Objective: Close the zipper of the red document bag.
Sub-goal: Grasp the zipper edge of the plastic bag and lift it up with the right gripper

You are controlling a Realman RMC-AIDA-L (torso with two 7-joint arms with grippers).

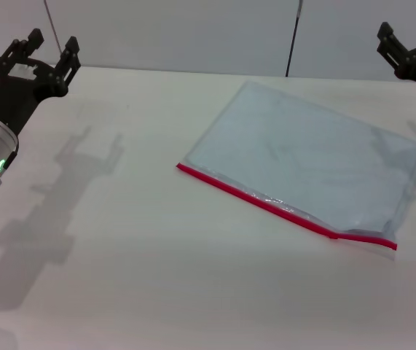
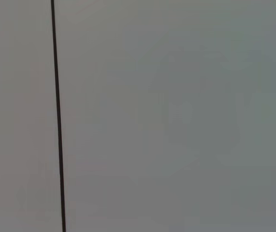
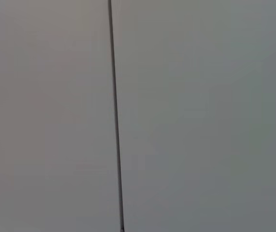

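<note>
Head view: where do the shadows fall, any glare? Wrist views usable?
Head view: the black left gripper casts a soft shadow on the white table; mild sheen on the translucent plastic of the red document bag. Both wrist views: only blank grey wall with a dark seam.

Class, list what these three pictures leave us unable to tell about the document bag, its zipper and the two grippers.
- Slider on the zipper: too small in the head view to locate.
- Red document bag: contents blurred by translucent plastic.
- Right gripper: cut by the frame edge.
- Both wrist views: only blank wall, no bag; left gripper absent there.
</note>
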